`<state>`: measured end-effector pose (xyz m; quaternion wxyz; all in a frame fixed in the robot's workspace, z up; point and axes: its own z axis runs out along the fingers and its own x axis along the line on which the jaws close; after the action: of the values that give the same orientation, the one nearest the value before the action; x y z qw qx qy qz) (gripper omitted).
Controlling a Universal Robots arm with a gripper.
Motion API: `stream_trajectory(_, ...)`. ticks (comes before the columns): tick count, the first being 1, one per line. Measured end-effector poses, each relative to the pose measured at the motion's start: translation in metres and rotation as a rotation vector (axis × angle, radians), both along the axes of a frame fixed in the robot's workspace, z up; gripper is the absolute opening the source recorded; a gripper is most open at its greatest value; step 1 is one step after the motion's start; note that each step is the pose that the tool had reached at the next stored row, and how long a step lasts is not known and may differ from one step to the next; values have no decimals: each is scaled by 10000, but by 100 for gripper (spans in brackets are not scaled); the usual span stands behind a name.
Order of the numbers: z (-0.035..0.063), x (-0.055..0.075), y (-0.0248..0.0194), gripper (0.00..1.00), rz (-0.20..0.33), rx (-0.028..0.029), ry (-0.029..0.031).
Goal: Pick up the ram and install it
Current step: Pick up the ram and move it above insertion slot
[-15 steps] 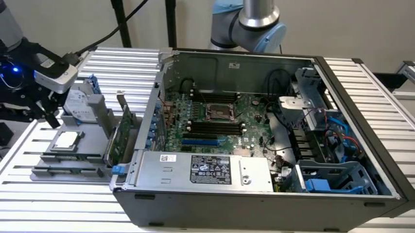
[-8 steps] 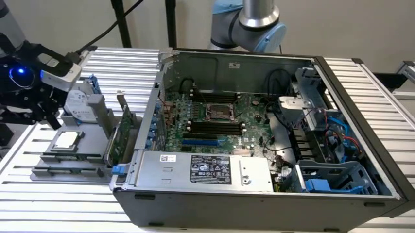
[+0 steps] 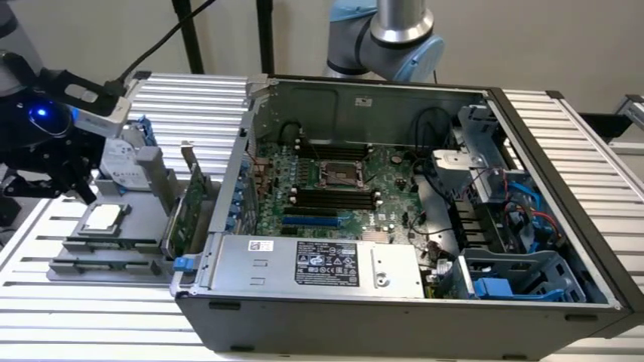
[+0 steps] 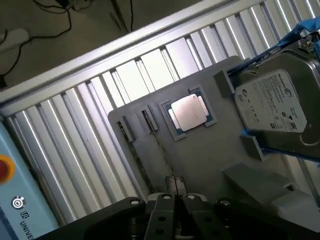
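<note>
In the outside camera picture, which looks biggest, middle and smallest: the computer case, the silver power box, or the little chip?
1. case: biggest by far.
2. power box: middle; it fits inside the case.
3. chip: smallest.

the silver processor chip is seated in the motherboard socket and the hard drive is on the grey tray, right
Not quite. The silver processor chip lies on the grey tray beside the hard drive, not in the motherboard socket. The wrist view shows it.
</note>
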<state>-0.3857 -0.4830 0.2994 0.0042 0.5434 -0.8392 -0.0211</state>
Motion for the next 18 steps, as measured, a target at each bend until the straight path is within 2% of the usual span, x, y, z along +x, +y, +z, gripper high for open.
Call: stream_trajectory(18, -118, 0, 0, 0, 3285, -2, 0)
